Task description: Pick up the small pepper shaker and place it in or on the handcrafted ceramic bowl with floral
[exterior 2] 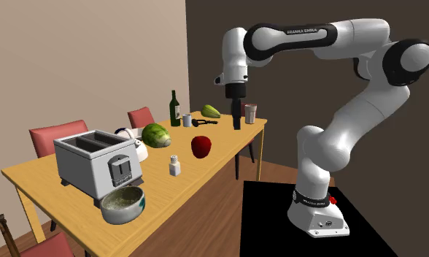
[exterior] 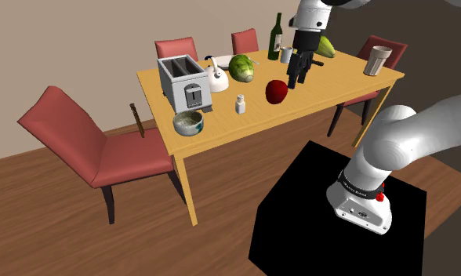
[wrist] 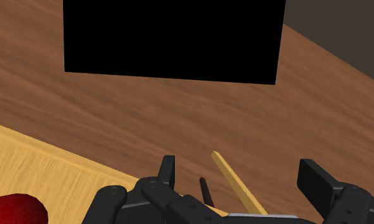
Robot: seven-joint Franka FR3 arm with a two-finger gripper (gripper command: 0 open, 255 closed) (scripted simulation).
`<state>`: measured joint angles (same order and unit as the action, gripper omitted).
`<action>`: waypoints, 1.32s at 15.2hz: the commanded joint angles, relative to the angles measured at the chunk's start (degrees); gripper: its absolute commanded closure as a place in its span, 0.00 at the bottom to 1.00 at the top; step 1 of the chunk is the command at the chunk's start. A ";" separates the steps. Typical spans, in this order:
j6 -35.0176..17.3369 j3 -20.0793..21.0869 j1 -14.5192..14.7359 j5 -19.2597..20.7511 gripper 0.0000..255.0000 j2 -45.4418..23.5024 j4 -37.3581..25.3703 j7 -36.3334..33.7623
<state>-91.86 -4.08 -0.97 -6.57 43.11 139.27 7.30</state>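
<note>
- My gripper (exterior: 297,76) hangs over the table (exterior: 256,119), upper right of the apple (exterior: 276,92) in the shoulder view.
- My fingers (wrist: 168,172) stand apart, with nothing between them.
- The shaker (exterior: 240,104) stands upright near that frame's upper middle, left of the apple and well apart from me.
- The bowl (exterior: 188,123) sits lower left of the shaker, by the toaster (exterior: 183,85).

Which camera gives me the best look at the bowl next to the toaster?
The second exterior view: the bowl sits closest to that camera, in front of the toaster, with its rim and inside plain. The shoulder view shows it from above, farther off, at the table corner. The wrist view faces the floor.
</note>
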 commanded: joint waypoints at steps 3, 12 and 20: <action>-2.93 -0.17 -0.20 -0.17 0.00 -4.56 -1.20 -0.38; -12.95 -1.48 -0.97 -1.42 0.00 -25.58 -10.21 -1.84; -17.09 -2.95 -1.92 -3.47 0.00 -44.24 -22.77 -2.80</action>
<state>-108.58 -6.75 -2.65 -9.78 1.18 118.15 4.47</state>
